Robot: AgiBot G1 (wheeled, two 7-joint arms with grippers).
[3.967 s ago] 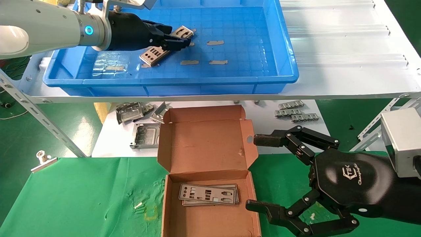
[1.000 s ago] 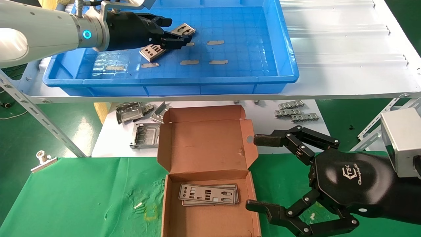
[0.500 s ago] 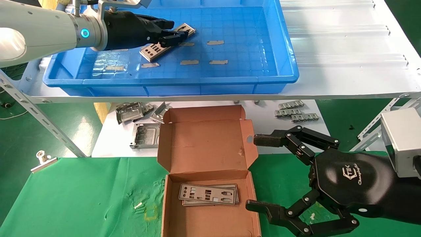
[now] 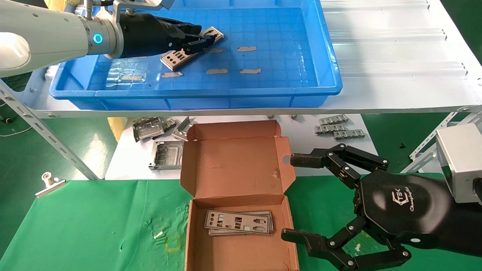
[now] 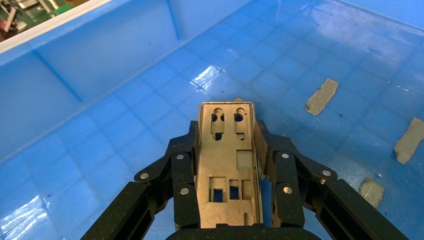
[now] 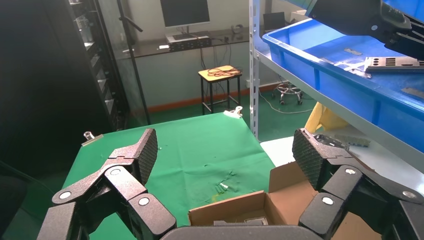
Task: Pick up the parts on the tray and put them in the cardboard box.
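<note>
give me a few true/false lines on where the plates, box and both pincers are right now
1. The left pincer grips a plate by its long edges inside the tray. True.
2. The box holds no plates. False: a small stack of plates lies in it.
3. The right pincer is open beside the box. True.
4. The box's lid is shut. False: it stands open.
5. The right pincer holds a plate. False: it holds nothing.
</note>
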